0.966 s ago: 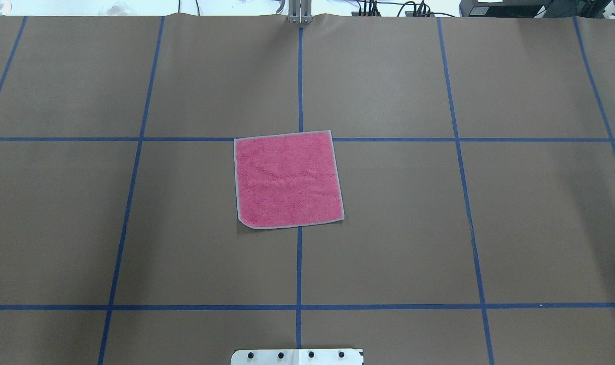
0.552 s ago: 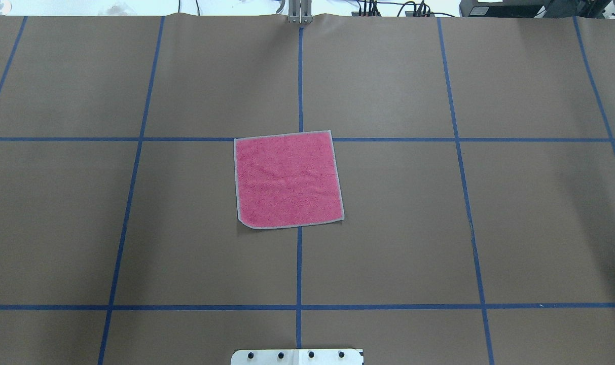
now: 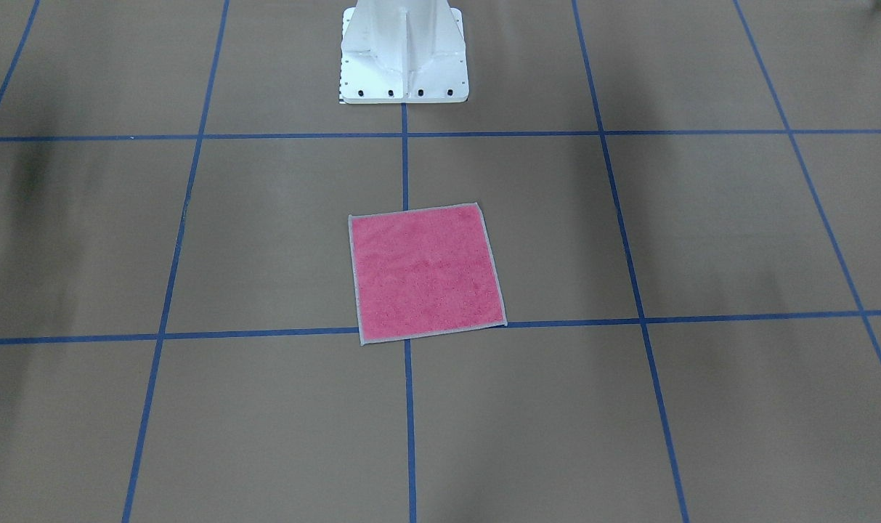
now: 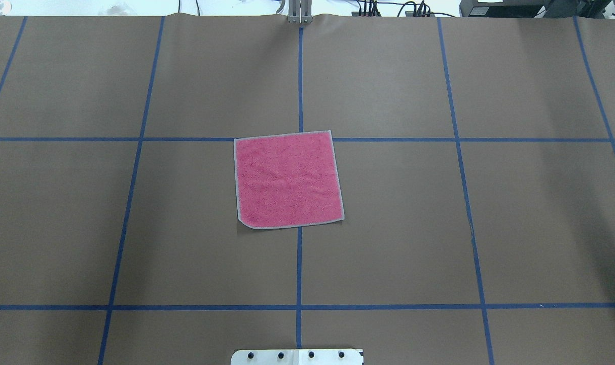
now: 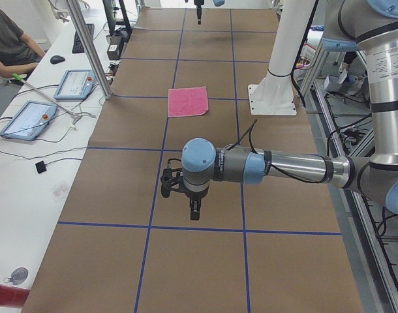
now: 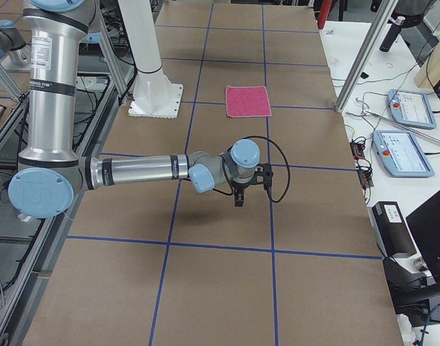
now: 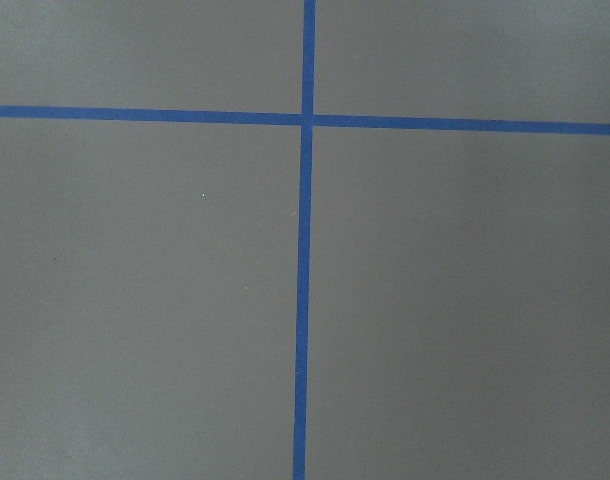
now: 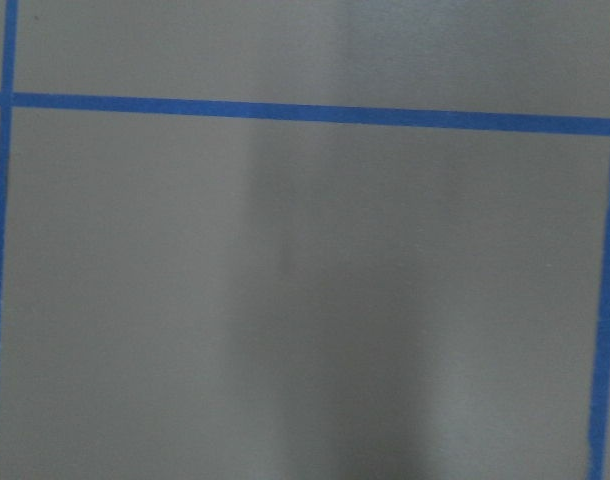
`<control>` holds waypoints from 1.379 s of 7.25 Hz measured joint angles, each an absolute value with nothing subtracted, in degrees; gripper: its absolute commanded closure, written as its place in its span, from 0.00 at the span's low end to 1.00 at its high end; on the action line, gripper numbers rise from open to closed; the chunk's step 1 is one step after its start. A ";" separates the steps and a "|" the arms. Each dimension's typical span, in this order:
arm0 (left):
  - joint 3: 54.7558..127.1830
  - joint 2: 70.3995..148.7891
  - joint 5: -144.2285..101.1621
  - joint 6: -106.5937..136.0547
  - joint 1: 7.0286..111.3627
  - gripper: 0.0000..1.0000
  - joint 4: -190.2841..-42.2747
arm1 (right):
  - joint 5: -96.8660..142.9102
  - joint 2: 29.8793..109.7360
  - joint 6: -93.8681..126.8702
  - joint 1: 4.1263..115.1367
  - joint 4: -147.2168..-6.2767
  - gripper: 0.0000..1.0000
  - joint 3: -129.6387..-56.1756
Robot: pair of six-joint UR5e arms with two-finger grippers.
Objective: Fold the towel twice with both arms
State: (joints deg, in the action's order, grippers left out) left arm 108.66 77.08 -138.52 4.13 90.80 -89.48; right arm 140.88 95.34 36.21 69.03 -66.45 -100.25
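The towel (image 4: 287, 180) lies flat and unfolded, pink face up, at the table's middle; it also shows in the front view (image 3: 425, 272) and both side views (image 5: 188, 102) (image 6: 248, 101). Its near-left corner in the overhead view looks slightly turned under. My left gripper (image 5: 194, 212) hangs over bare table far to the towel's left, fingers pointing down. My right gripper (image 6: 238, 198) hangs far to its right. I cannot tell whether either is open or shut. Both wrist views show only brown table and blue tape.
The white pedestal base (image 3: 404, 51) stands at the table's robot side, on the near side of the towel. Blue tape lines (image 4: 299, 263) divide the brown table into squares. Tablets (image 5: 28, 119) and a seated person (image 5: 10, 45) are off the table's far edge.
The towel has not moved. A small dark tip has appeared at the right edge of the overhead view, where none showed before.
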 measured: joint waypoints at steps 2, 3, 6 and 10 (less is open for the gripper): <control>108.59 77.08 -138.67 4.13 90.73 0.00 -90.31 | 135.87 91.29 57.79 59.78 -58.32 0.01 -100.52; 108.57 77.08 -138.68 4.13 90.72 0.00 -90.68 | 133.04 88.58 66.93 55.42 -57.03 0.01 -101.03; 108.58 77.15 -138.79 5.34 90.70 0.00 -90.99 | 119.73 81.91 87.06 41.15 -56.55 0.06 -103.57; 108.56 77.26 -139.02 11.07 89.38 0.00 -92.26 | 107.41 67.54 105.62 27.95 -70.19 0.22 -102.96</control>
State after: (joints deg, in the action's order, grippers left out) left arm 108.56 77.26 -139.02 11.07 89.38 -92.26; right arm 107.41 67.54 105.62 27.95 -70.19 -102.96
